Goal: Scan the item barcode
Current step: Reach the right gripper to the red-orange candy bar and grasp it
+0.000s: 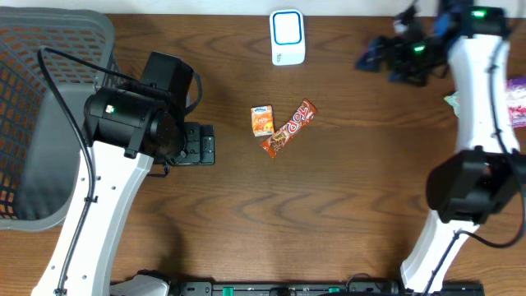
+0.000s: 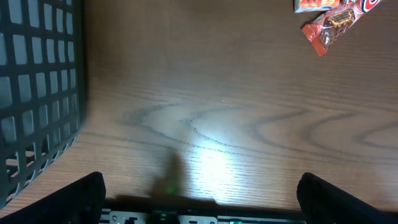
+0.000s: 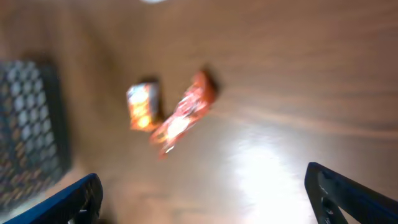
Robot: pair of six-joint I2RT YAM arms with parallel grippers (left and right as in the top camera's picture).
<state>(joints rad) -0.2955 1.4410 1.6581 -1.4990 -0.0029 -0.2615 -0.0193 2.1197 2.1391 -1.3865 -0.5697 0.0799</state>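
Observation:
Two items lie mid-table: a small orange carton and, touching its right side, a red-orange candy bar lying diagonally. A white scanner with a blue-edged window stands at the back edge. My left gripper is open, left of the items and apart from them; in its wrist view the left gripper holds nothing and the candy bar shows top right. My right gripper hovers at the back right, open and empty. Its blurred wrist view shows the carton and bar off to the left, not under the right gripper.
A grey mesh basket fills the left side of the table, and its wall is close to my left gripper. A pink packet lies at the right edge. Bare wood stretches across the front of the table.

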